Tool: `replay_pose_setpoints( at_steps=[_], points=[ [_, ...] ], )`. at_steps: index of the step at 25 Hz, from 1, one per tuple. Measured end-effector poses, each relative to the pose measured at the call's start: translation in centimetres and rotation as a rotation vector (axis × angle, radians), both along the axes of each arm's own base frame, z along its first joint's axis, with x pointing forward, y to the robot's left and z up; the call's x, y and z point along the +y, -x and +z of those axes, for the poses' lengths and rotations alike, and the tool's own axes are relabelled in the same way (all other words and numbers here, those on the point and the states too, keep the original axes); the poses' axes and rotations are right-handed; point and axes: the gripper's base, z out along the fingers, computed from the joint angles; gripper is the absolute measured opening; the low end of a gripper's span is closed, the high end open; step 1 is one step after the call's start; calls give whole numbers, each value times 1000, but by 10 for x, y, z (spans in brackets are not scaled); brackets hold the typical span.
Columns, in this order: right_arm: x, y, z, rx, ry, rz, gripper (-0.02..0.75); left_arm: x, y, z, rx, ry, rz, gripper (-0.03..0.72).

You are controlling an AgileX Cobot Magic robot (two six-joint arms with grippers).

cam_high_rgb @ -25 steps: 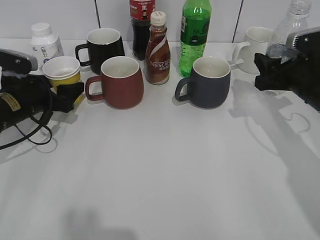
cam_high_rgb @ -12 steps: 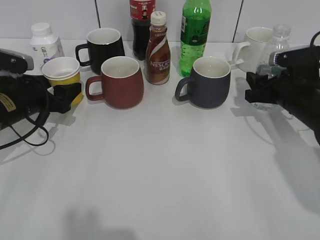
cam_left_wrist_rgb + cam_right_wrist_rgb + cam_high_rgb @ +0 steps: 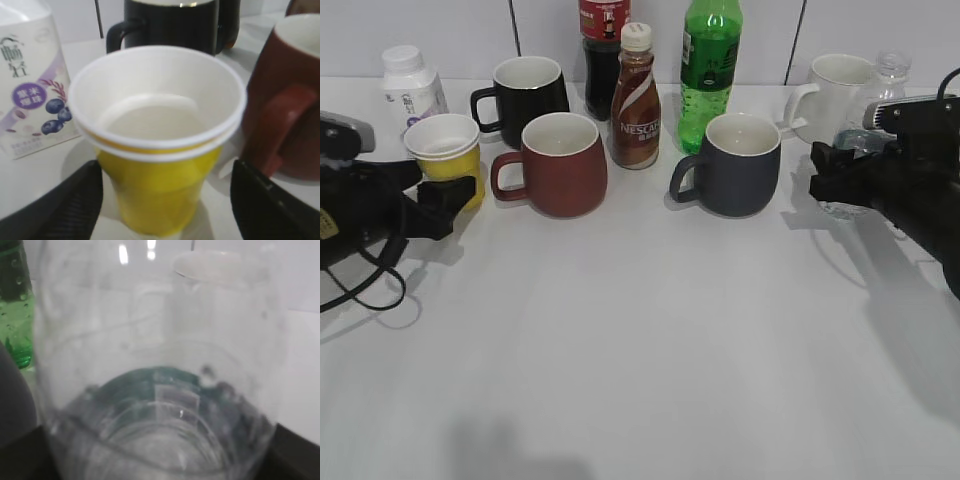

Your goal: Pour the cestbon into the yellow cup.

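Cestbon (image 3: 873, 110) standing far right beside white mug (image 3: 837, 85), right gripper (image 3: 840, 178) fingers around it.
Left gripper (image 3: 445, 190) fingers sitting spread around yellow cup (image 3: 446, 155), far left.

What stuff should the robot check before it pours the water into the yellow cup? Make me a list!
1. Yellow cup standing upright: ok.
2. Room in the cup: ok, its white inside looks dry, with nothing in it.
3. Left pincer around the cup: not ok yet; its fingers sit on either side with gaps, so it is open.
4. Right pincer gripping the cestbon: cannot tell; the bottle fills the wrist view, but contact is not visible.
5. Bottle cap off: cannot tell; the top is too faint.
6. Bottle near the cup: not ok; the brown-red mug and grey mug stand between them.
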Motion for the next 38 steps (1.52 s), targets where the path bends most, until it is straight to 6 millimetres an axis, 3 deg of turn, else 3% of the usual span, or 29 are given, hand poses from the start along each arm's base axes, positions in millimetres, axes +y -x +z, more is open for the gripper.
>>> replay_pose_setpoints(
  at_steps=[5,13,19,30,38],
  points=[
    [0,0,-1,26,2,-1,621,3,13,5,-8,14,13,601],
    [-2,5,-2,71,-14,-13,627,5,32,10,10,40,24,599],
    [-5,25,-6,117,-28,-19,627,7,50,19,17,83,31,594],
    [-9,61,14,230,-89,-20,617,-7,80,31,129,154,-14,593],
    [-9,83,39,415,-105,-7,596,-5,100,58,186,118,33,562]
  ],
)
